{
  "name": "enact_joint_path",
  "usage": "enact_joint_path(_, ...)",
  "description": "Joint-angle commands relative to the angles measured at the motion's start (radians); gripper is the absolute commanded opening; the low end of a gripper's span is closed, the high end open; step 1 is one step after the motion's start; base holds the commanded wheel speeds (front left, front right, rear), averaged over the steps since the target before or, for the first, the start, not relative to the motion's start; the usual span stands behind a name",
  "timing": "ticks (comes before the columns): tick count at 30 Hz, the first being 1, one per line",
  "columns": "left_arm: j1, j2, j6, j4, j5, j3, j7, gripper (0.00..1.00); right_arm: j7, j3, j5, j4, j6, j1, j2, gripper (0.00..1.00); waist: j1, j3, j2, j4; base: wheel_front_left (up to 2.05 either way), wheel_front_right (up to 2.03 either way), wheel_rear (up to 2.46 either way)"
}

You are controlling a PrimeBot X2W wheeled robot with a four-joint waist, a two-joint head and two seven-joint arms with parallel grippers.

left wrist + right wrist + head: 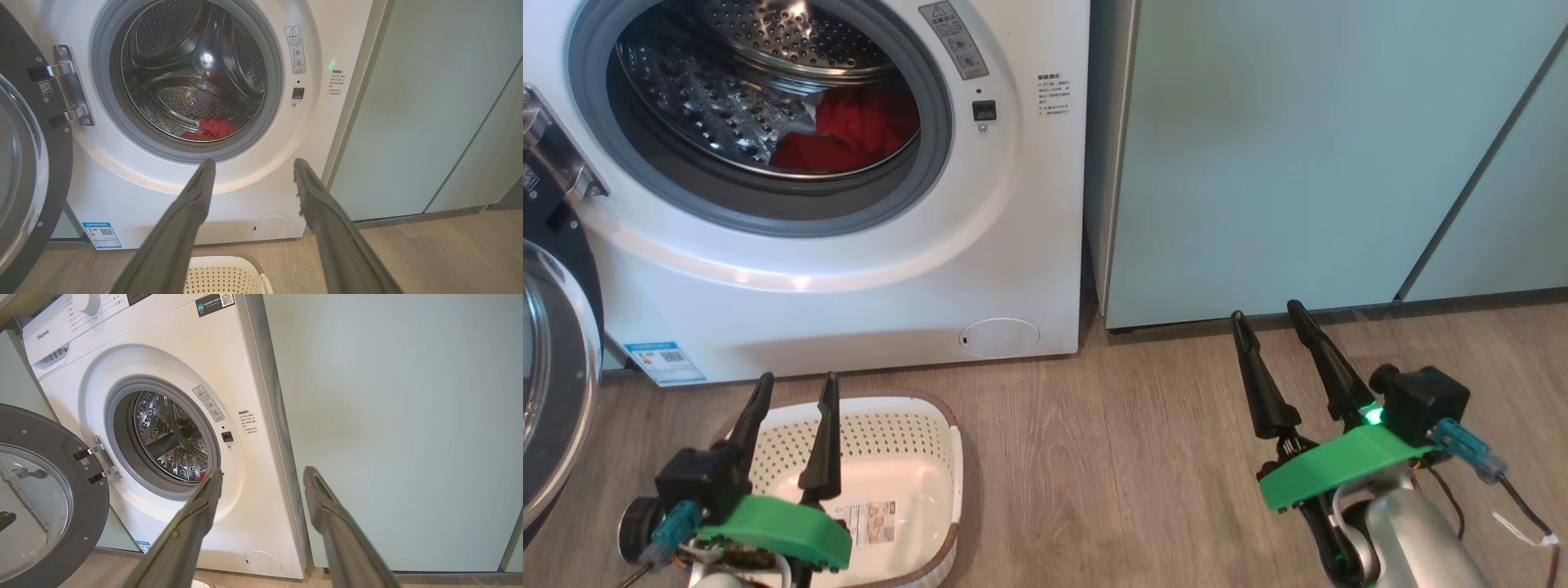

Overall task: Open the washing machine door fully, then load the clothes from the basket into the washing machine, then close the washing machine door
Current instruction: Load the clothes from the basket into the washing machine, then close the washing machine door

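Note:
The white washing machine (849,269) stands with its round black-rimmed door (45,490) swung wide open to the left. Red clothes (854,131) lie at the bottom of the steel drum (192,69). On the floor before the machine sits the cream basket (907,457), its floor bare except for a label. My left gripper (796,384) hovers open over the basket's near left side, holding nothing. My right gripper (1270,314) is open above the wooden floor, in front of the pale green cabinet, well to the right of the machine.
Pale green cabinets (1298,155) stand right of the washing machine, set back from its front. Wooden floor (1111,457) stretches between the basket and my right arm. The open door (547,359) juts out at the far left of the head view.

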Motion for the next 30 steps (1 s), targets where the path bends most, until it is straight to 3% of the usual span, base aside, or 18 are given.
enact_joint_path(1,-0.024,0.000,0.007,-0.043,0.001,0.029,-0.013,1.00,-0.006,0.023,-0.003,-0.034,0.000,-0.018,0.006,1.00,0.0001,0.000,0.0000,-0.001,0.00,0.00,0.00)
enact_joint_path(24,-0.031,0.000,0.018,-0.022,0.006,0.030,-0.013,1.00,-0.006,0.016,0.002,-0.031,0.000,-0.022,0.013,1.00,0.0001,0.012,0.0000,0.009,0.00,0.00,0.00)
enact_joint_path(30,-0.034,0.000,0.007,-0.015,-0.058,0.031,-0.013,1.00,-0.006,0.015,0.002,-0.029,0.000,-0.022,0.014,1.00,0.0001,0.013,0.0000,0.012,0.00,0.00,0.00)
